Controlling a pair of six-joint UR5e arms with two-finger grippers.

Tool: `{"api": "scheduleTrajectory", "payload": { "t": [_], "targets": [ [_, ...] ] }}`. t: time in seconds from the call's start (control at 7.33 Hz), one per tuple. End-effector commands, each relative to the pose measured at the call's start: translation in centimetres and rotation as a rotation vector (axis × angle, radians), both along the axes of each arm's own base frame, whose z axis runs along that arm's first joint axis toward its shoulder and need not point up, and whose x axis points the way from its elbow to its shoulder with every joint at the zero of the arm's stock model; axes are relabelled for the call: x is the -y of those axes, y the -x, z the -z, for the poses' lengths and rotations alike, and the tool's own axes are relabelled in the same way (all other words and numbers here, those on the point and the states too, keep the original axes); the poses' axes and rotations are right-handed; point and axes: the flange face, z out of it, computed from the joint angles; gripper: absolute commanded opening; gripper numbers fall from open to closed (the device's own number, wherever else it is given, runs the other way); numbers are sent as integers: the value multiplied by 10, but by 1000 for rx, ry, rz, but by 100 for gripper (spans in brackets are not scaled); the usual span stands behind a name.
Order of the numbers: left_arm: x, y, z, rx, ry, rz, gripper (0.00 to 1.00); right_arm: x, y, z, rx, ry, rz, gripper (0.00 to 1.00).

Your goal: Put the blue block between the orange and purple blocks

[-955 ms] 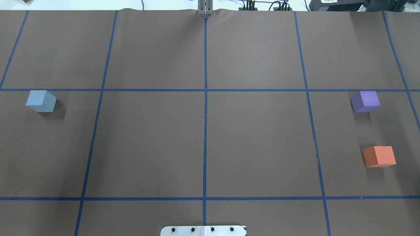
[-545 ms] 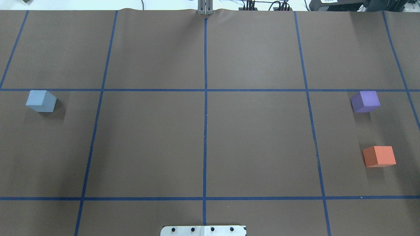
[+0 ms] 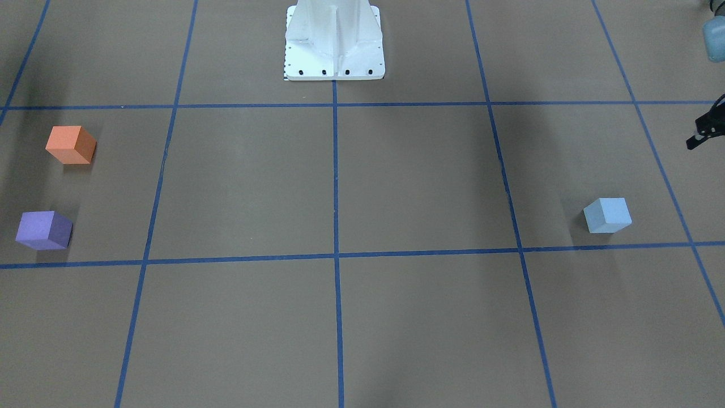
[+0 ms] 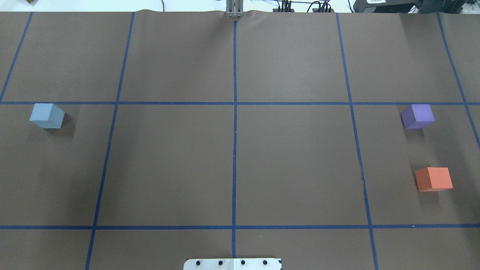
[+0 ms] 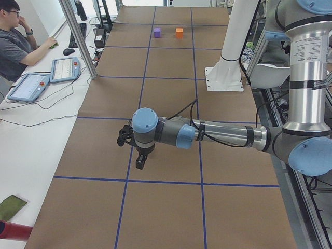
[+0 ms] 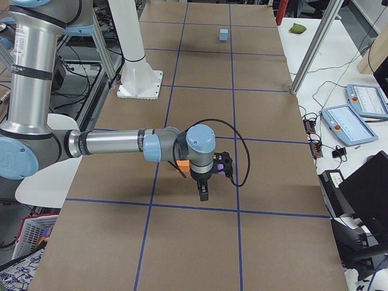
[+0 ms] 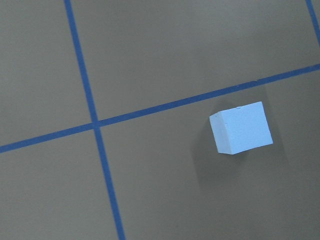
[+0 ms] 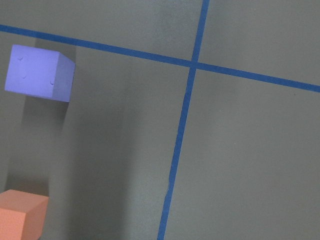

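Observation:
The light blue block [image 4: 47, 115] sits alone on the brown table at the left; it also shows in the front view [image 3: 607, 215] and the left wrist view [image 7: 241, 128]. The purple block [image 4: 417, 116] and the orange block [image 4: 433, 179] sit far right with a gap between them; both show in the right wrist view, purple [image 8: 39, 73] and orange [image 8: 20, 215]. My left gripper [image 5: 140, 161] hangs above the blue block's area. My right gripper [image 6: 204, 193] hangs off to the side of the orange block [image 6: 180, 164]. I cannot tell whether either gripper is open or shut.
Blue tape lines divide the brown table [image 4: 232, 150] into squares. The white robot pedestal [image 3: 334, 39] stands at the table's near middle edge. An operator [image 5: 15, 41] sits by tablets [image 5: 65, 69] along the far side.

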Motion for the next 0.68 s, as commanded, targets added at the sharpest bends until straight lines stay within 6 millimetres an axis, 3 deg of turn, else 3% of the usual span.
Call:
{"api": "scheduleTrajectory", "payload": {
  "t": [0.0,0.41,0.55],
  "targets": [
    [6,-54,3,-22,93,37,100,0,0,0,0,-1,0,100],
    [39,-136,2,81,90,118,100,0,1,-1,-1,1,1,100],
    [46,-141,1,83,92,117,100,0,1,-1,-1,1,1,100]
  ]
}}
